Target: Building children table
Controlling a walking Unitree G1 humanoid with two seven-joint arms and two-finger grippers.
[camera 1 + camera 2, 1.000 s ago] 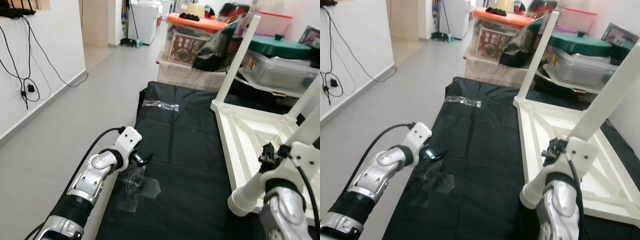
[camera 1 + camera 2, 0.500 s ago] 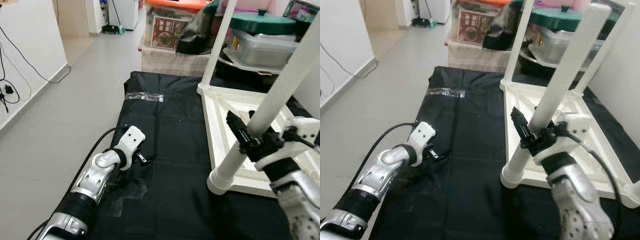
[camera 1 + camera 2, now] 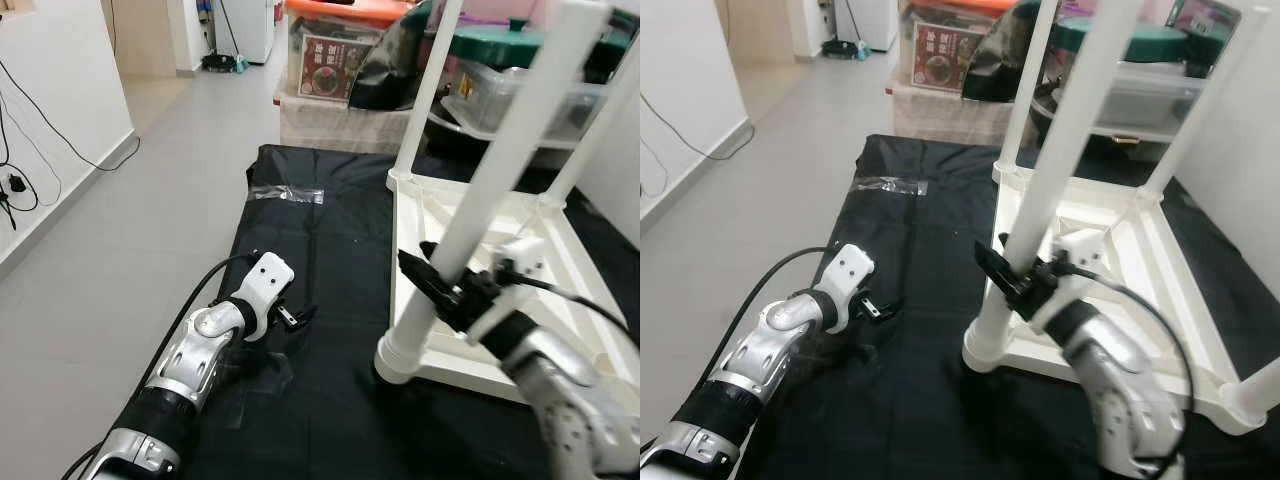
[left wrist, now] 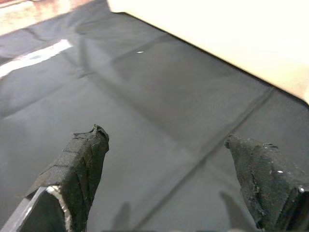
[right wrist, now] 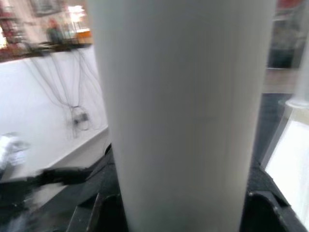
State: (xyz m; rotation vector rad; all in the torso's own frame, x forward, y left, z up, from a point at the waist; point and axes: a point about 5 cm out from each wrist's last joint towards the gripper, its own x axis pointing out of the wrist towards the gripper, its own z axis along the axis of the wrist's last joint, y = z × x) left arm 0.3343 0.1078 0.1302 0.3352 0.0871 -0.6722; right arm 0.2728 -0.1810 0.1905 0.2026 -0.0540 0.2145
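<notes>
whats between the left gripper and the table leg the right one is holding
Only bare black mat: in the left eye view nothing lies between the open left gripper and the white table leg that the right gripper clamps.

The near table leg [image 3: 490, 190] runs off the top edge, and it hides one right end effector [image 3: 447, 293] finger.

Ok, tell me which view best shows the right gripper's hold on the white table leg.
Right eye view: the right gripper clamps the table leg low down. Left eye view shows likewise; right wrist view just the blurred leg.

White children's table [image 3: 560, 240] lies upside down on black mat, legs upward.
</notes>
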